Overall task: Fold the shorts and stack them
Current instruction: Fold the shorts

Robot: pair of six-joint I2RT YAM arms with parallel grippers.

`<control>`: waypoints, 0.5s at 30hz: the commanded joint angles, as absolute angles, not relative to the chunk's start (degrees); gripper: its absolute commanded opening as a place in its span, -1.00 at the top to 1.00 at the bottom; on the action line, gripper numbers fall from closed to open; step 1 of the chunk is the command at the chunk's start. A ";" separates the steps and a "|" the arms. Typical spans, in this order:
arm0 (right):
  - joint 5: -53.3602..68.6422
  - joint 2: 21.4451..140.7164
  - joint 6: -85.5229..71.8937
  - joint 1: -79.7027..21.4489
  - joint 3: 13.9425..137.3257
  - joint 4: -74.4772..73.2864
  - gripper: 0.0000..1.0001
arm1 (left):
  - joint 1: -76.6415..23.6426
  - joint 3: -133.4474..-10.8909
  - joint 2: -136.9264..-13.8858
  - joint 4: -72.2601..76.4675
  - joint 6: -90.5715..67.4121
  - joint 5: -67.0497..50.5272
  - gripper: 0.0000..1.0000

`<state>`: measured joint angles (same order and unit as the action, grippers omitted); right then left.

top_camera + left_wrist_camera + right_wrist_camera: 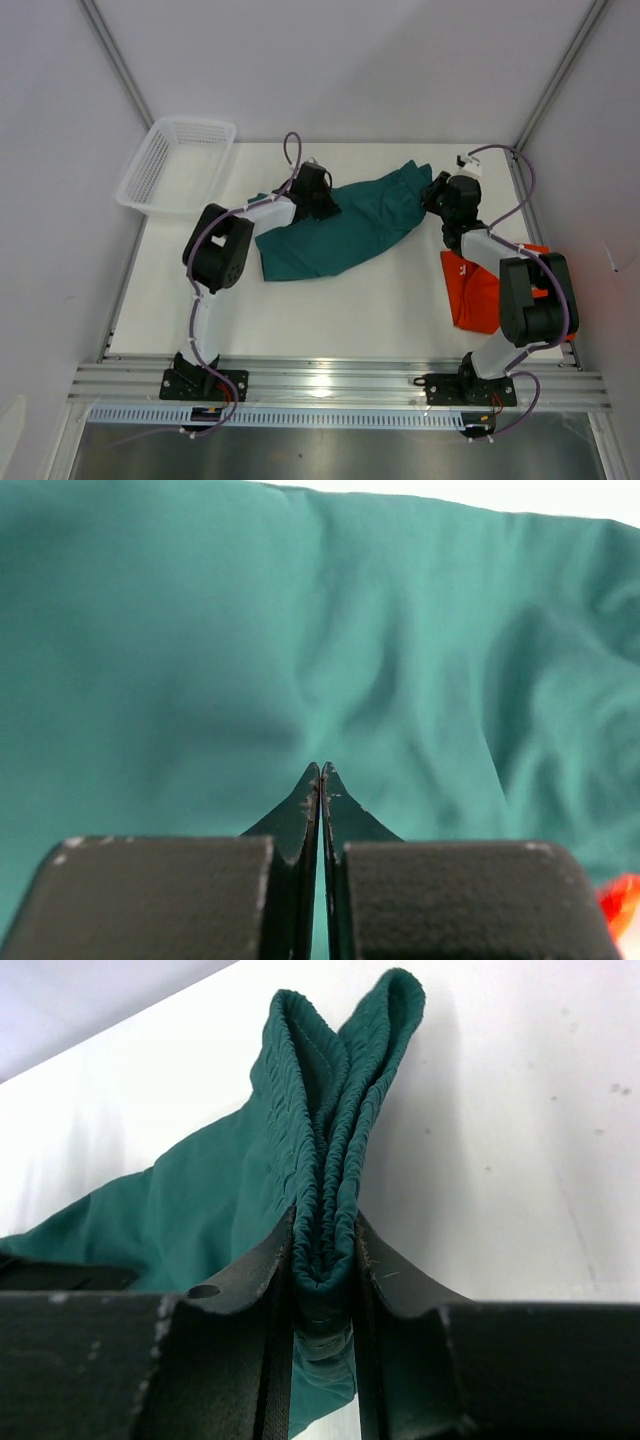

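— Starting at the near right corner of the desk (400,310), what lies there?
— The orange shorts (478,292), crumpled beside the right edge.
— And farther?
— The teal shorts (345,228) stretch across the middle. The right gripper (325,1222) pinches their gathered waistband (340,1080). The left gripper (320,770) has its fingers (296,815) pressed together at the other end; whether cloth is between them, I cannot tell. The white basket (175,165) sits at the far left corner.

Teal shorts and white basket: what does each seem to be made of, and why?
Teal shorts: soft matte fabric; it drapes in folds, with a gathered waistband. Basket: probably rigid white plastic; open mesh walls hold their shape.
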<state>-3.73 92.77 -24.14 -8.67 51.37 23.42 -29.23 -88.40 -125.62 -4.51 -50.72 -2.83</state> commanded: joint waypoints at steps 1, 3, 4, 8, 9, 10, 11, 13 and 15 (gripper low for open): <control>-3.17 93.24 -24.87 -7.30 52.29 26.10 1.00 | -27.25 -87.82 -113.24 -10.79 -44.30 -4.65 1.00; -2.46 94.04 -25.13 -6.68 52.56 26.28 1.00 | -25.41 -84.05 -109.09 -11.77 -41.94 -4.75 1.00; -2.20 94.65 -25.14 -6.59 52.65 26.45 1.00 | -24.53 -80.89 -105.07 -12.82 -41.23 -4.57 1.00; -1.58 95.80 -25.31 -6.59 52.56 26.98 1.00 | -18.04 -66.34 -96.18 -12.14 -38.85 -5.36 1.00; -1.58 95.97 -25.14 -6.68 52.56 27.07 1.00 | -16.80 -64.18 -94.85 -11.43 -38.24 -5.88 1.00; -1.93 95.98 -25.22 -6.77 52.04 27.33 1.00 | -15.66 -62.33 -93.96 -10.73 -37.80 -6.15 1.00; -2.02 95.98 -25.22 -6.77 51.77 27.68 1.00 | -13.82 -58.49 -93.00 -10.03 -37.36 -6.24 1.00; -1.85 96.06 -25.05 -6.68 51.50 28.12 1.00 | -12.40 -56.79 -93.08 -9.32 -36.48 -6.07 1.00; -1.76 96.15 -24.53 -6.85 51.50 28.12 1.00 | -11.52 -55.55 -94.12 -8.53 -35.95 -5.89 1.00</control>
